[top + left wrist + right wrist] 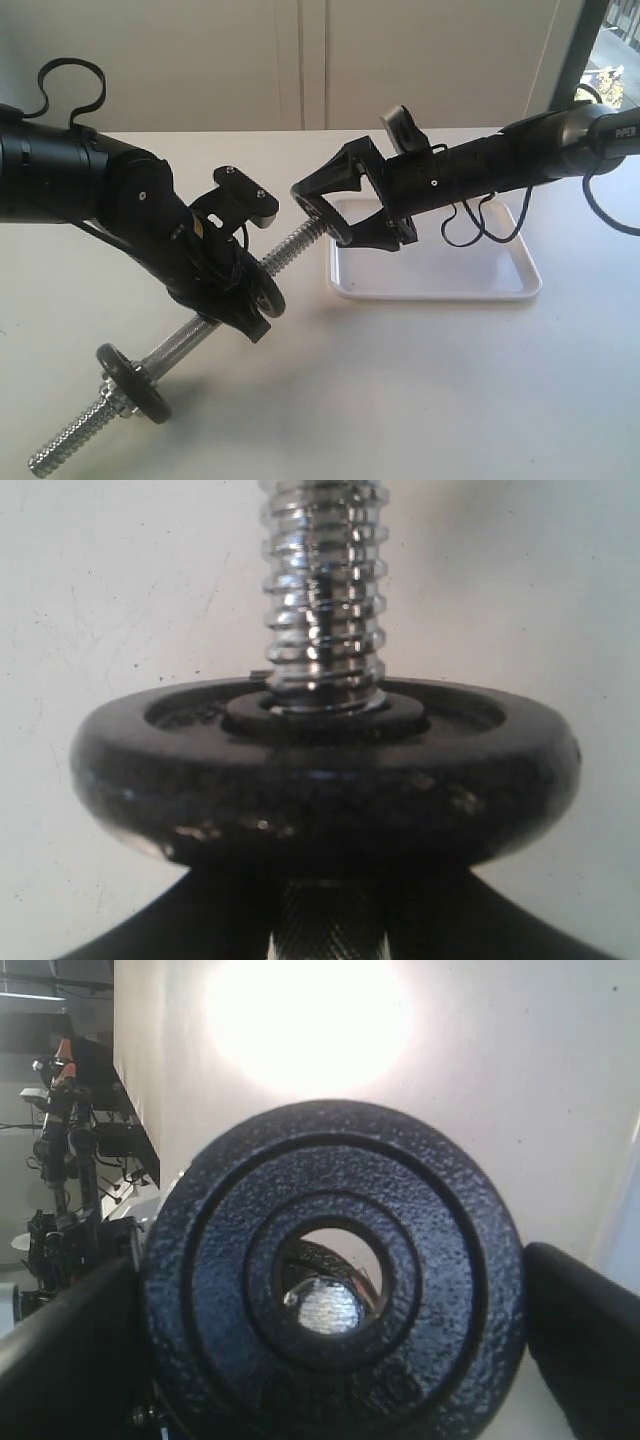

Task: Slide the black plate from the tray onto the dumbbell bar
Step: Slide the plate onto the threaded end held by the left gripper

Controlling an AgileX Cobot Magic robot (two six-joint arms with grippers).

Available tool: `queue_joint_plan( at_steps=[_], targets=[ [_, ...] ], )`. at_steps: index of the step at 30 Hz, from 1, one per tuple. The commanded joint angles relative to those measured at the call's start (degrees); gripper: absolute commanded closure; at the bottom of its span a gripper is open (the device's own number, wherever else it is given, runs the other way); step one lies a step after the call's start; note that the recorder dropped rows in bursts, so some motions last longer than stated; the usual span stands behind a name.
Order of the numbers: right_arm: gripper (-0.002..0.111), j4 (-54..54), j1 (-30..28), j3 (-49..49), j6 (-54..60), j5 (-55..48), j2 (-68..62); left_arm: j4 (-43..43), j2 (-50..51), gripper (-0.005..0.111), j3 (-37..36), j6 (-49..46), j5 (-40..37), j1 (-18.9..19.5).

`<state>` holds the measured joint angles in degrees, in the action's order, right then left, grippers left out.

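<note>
My left gripper [243, 312] is shut on the knurled middle of the dumbbell bar [290, 247] and holds it slanted above the table. One black disc [268, 298] sits on the bar right beside these fingers, and it fills the left wrist view [320, 770] below the threaded end [322, 600]. My right gripper [320, 212] is shut on the black plate [311, 203], held edge-on at the bar's upper tip. In the right wrist view the plate [440, 1260] faces the camera, and the bar's end face [325, 1310] shows through its hole. The white tray [470, 275] holds nothing.
Another black disc [135, 383] sits near the bar's lower threaded end [60, 445], which hangs close over the white table. The right arm [500, 160] and its cables reach over the tray. A wall stands behind the table.
</note>
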<state>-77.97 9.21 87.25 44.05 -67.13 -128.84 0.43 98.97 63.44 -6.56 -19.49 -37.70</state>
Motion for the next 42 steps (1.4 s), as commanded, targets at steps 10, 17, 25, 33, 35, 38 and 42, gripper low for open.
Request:
queue_joint_plan(
  at_steps=[10,17,25,33,35,38,42],
  targets=[
    [0.108,0.7,0.4,0.0,0.1,-2.8,4.7,-0.4,-2.3,0.107,1.3,0.8,6.2,-0.1],
    [0.108,2.0,0.6,0.0,-0.4,-2.8,4.3,-0.4,-2.3,0.107,1.3,1.6,6.9,-0.1],
    [0.108,2.6,0.6,0.0,-0.4,-2.8,3.6,-0.4,-2.3,0.107,1.3,1.8,7.4,-0.1],
    [0.108,2.4,0.6,0.0,-0.3,-2.8,1.2,-0.4,-2.3,0.107,1.3,1.8,7.4,-0.1],
    [0.108,0.8,0.6,0.0,0.2,-2.8,0.2,-0.4,-2.3,0.107,1.3,1.8,7.4,-0.1],
    [0.108,-0.5,1.0,-0.3,0.6,-2.8,-0.4,-0.4,-2.3,0.107,1.3,1.8,7.7,-0.1],
    [0.108,-2.6,2.2,-1.2,0.6,-2.8,-0.4,-0.4,-2.3,0.107,1.3,1.8,8.9,-0.1]
  ],
)
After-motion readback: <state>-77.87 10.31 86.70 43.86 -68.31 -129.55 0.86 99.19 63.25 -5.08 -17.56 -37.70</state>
